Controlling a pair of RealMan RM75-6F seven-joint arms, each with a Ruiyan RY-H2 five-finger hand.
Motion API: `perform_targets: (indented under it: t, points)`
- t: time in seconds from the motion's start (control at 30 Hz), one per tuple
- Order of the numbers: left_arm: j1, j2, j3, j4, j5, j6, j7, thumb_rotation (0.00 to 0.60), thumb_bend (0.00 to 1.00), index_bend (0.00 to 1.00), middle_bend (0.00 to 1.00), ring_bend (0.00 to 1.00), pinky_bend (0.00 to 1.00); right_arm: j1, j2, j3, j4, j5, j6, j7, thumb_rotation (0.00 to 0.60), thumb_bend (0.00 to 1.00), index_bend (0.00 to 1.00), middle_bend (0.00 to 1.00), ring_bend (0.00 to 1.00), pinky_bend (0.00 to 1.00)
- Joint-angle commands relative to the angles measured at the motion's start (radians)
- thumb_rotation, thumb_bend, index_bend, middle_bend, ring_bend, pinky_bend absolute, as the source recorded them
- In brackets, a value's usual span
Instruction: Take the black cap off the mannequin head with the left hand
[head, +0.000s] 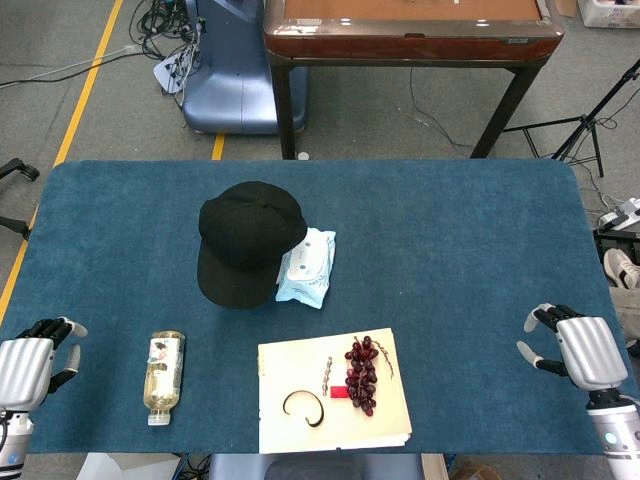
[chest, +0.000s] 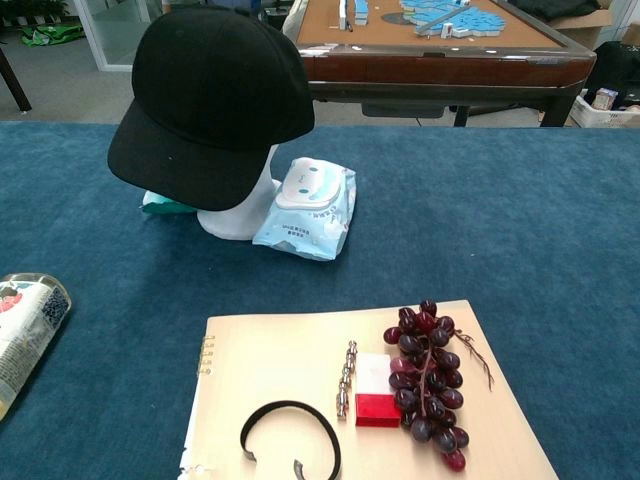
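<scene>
Table (head: 480, 260), blue cloth. Black cap (head: 248, 242) sits on the white mannequin head (chest: 240, 212), left of the table's centre, brim toward the near edge. Not yet touched.

Left hand (head: 35, 358) at the near left corner, fingers loosely apart, holding nothing. Right hand (head: 580, 348) at the near right edge, likewise empty and apart.

Risks (judgement):
- Mannequin head looks light; a sideways pull on the cap could tip it onto the wipes pack (chest: 305, 207) touching its right side.
- Bottle (head: 163, 375) lies between left hand and cap; a low reach could roll it.
- Notebook (head: 300, 415) near the front edge carries grapes (chest: 428, 375), a bangle (chest: 290, 430) and small clips; a dragged cap could scatter them.

Hidden: mannequin face under the brim; something green behind the base, unidentified; neither hand shows in the chest view.
</scene>
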Motion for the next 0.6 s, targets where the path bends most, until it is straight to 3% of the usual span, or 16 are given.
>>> perform_targets:
  t: [0.03,0.37,0.6]
  points:
    - [-0.006,-0.003,0.002,0.0,-0.008,-0.018,0.008,0.6,0.49,0.46,0.43,0.35,0.52,-0.008,-0.01,-0.004,0.018,0.009,0.0,0.016,0.6,0.24,0.55,0.5,0.46,0.66]
    - [-0.035,-0.009,-0.001,-0.029,0.008,-0.048,0.015,0.6,0.49,0.46,0.44,0.37,0.54,0.01,-0.032,0.014,0.055,0.012,-0.006,0.031,0.6,0.24,0.55,0.5,0.46,0.66]
    - [-0.096,-0.061,-0.002,0.006,0.081,-0.084,-0.001,0.6,0.22,0.48,0.53,0.49,0.66,0.009,-0.039,0.028,0.092,0.034,-0.003,0.04,0.6,0.24,0.56,0.5,0.46,0.66]
